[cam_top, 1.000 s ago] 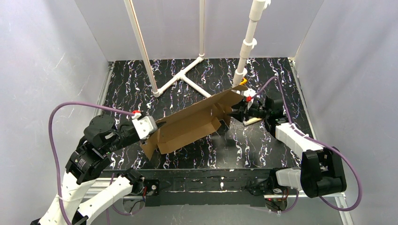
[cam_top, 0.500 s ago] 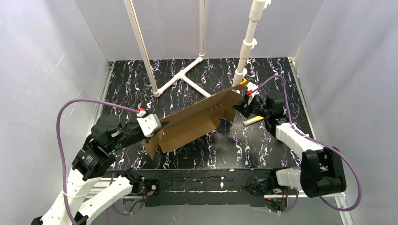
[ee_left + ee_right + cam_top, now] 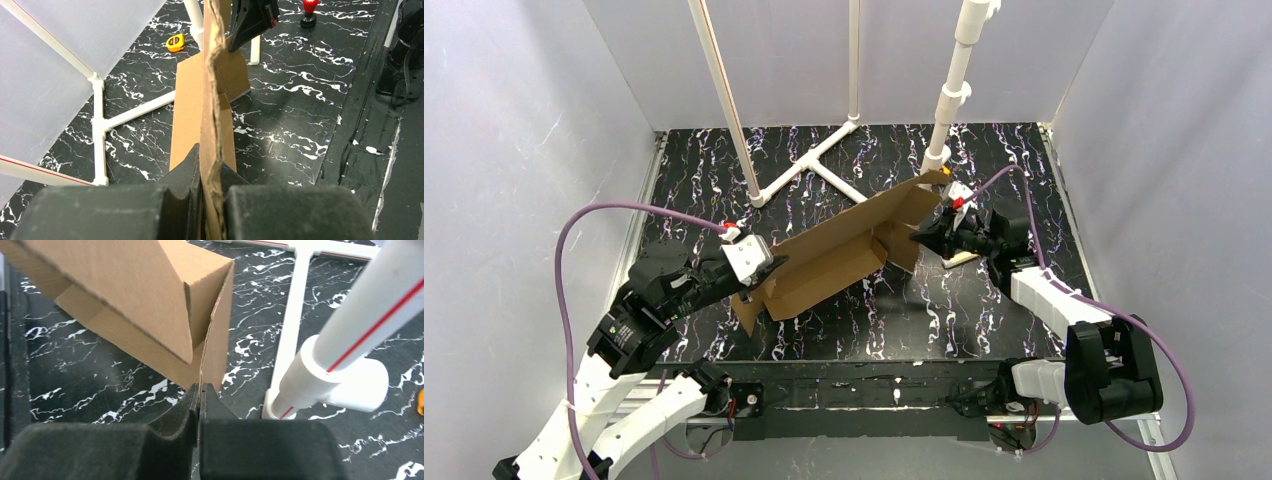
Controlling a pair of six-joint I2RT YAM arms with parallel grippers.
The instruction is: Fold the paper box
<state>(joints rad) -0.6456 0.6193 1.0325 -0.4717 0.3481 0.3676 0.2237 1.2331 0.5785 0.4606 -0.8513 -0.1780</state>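
Black, white-veined marble-look table top (image 3: 984,300) spans the whole work area. A white PVC pipe frame (image 3: 809,165) stands on its far half, w/ a T-shaped foot flat on the surface and uprights rising out of view. The paper box (image 3: 834,255), a plain brown corrugated cardboard die-cut sheet, is approx mid-table, running diagonally from near-left to far-right betw my two arms. It's only partly formed: long panel up on edge, shorter flaps bent off it on the near side. Can't tell whether its lower edge touches the table. My left gripper (image 3: 767,272) is clamped on the box's near-left end; in the left wrist view both black fingers (image 3: 186,169) press against the upright cardboard edge, one each side, no gap. My right gripper (image 3: 922,237) is closed on the far-right end; the right wrist view shows the jaws pinching a thin vertical flap edge at the corner where two panels meet, w/ one frame upright just beside that corner. A small yellow tape measure (image 3: 175,43) lies on the table near the pipe foot, past the box's far end.
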